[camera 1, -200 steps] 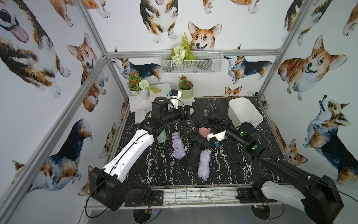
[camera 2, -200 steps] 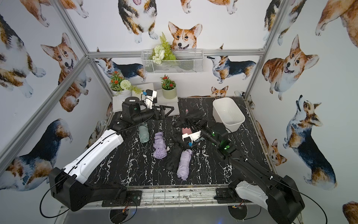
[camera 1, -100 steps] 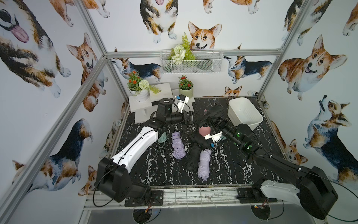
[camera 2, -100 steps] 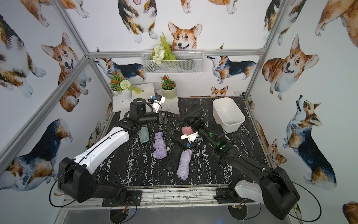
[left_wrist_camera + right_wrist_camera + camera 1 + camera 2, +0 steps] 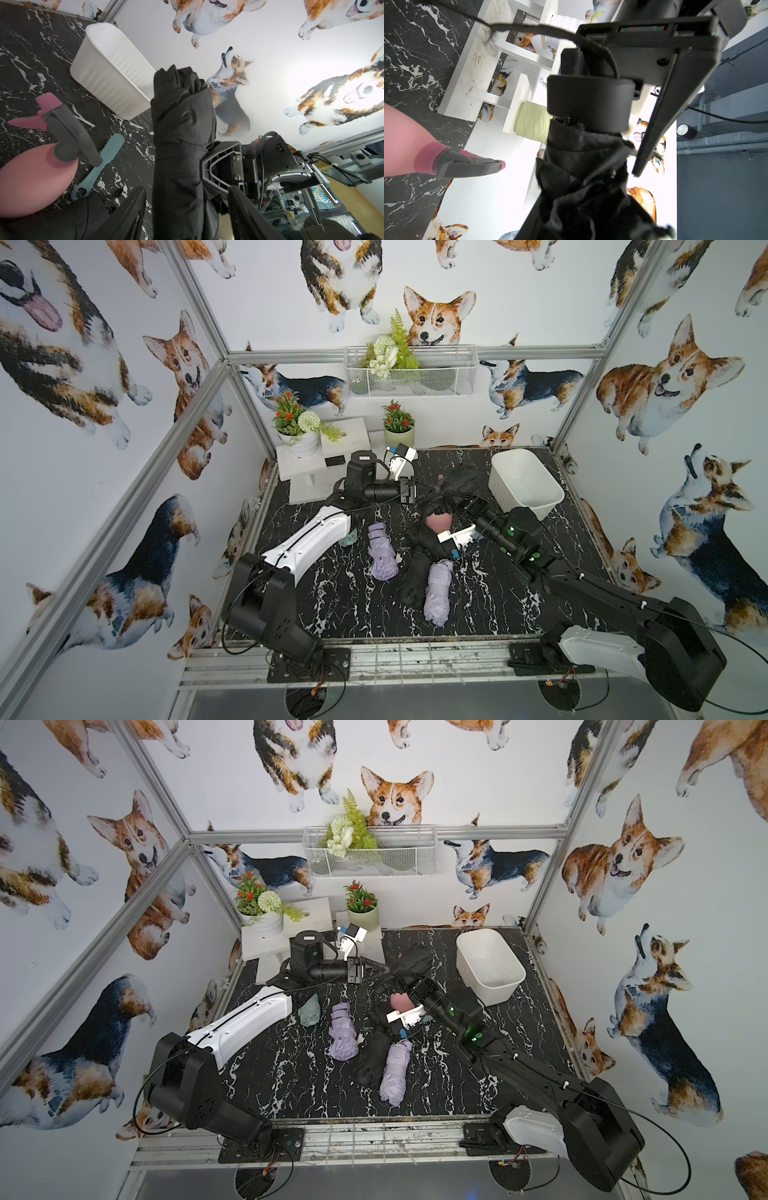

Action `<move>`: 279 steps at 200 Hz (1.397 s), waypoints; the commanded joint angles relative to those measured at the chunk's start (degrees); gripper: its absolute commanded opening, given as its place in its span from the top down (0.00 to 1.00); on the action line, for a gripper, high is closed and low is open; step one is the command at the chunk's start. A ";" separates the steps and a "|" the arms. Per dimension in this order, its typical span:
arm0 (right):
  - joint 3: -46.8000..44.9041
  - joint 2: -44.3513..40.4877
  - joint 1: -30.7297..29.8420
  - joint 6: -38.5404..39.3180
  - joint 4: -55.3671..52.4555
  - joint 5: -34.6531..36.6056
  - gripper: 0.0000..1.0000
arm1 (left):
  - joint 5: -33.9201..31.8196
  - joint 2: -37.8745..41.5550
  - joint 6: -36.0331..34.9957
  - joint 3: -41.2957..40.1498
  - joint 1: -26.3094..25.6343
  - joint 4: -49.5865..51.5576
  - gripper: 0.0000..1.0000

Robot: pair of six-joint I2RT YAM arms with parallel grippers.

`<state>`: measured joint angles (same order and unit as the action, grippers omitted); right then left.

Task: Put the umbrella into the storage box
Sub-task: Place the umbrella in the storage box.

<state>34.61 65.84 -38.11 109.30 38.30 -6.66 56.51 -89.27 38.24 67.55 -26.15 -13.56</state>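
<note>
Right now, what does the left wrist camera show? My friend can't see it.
A folded black umbrella sits between the left claw's open fingers, and the right claw grips its side. Nearby, a white storage box and a pink spray bottle rest on the black marble table.

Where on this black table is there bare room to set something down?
Bare marble runs along the front rail, either side of the nearer purple umbrella, out to the left arm and right arm. The storage box is empty too. The middle is crowded: pink spray bottle, a held black umbrella, a flat black umbrella.
</note>
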 commanded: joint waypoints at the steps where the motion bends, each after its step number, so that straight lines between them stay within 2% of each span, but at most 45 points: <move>1: 0.71 0.10 -0.05 0.13 6.52 1.37 0.97 | 3.10 0.25 1.05 -0.38 -0.12 -3.34 0.33; 25: 1.23 0.20 0.05 -0.22 7.15 2.37 0.96 | 4.06 0.16 -0.17 -0.26 -0.22 -1.84 0.33; 51: 1.34 -0.16 -0.04 -0.98 8.15 2.36 0.95 | 2.81 -0.02 -4.91 0.89 -0.37 4.84 0.31; 98: 1.42 -0.45 -0.38 -0.87 7.72 2.32 0.93 | 4.35 -1.42 -5.06 1.86 -1.42 4.82 0.33; 131: 1.34 0.03 -0.74 -0.55 7.48 2.52 0.92 | 4.75 -1.95 -4.93 2.91 -2.58 4.67 0.46; 151: 1.25 0.04 -0.89 -0.73 7.50 2.61 0.90 | 4.75 -2.13 -4.32 3.07 -2.79 3.75 0.59; 172: 0.99 -0.10 -1.01 -1.73 7.99 2.78 0.79 | 3.56 -1.87 -3.05 2.76 -2.83 2.19 0.73; 193: 0.63 -0.10 -1.09 -4.38 9.33 3.94 0.58 | 3.24 -1.91 0.42 1.85 -2.94 -3.67 0.88; 207: 0.33 0.22 -1.10 -6.69 10.93 5.59 0.51 | 3.16 -2.26 2.57 1.95 -3.03 -7.30 0.98; 246: -1.24 -1.21 -1.36 -17.15 12.71 9.67 0.33 | -0.52 -1.61 4.04 1.98 -2.98 -12.22 1.00; 279: -2.20 -7.84 -1.62 -37.04 4.50 10.76 0.31 | -6.93 -0.32 1.38 2.05 -3.02 -11.37 1.00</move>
<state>32.58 61.69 -39.48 90.43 46.37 2.00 54.81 -90.76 41.91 69.34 -29.21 -20.78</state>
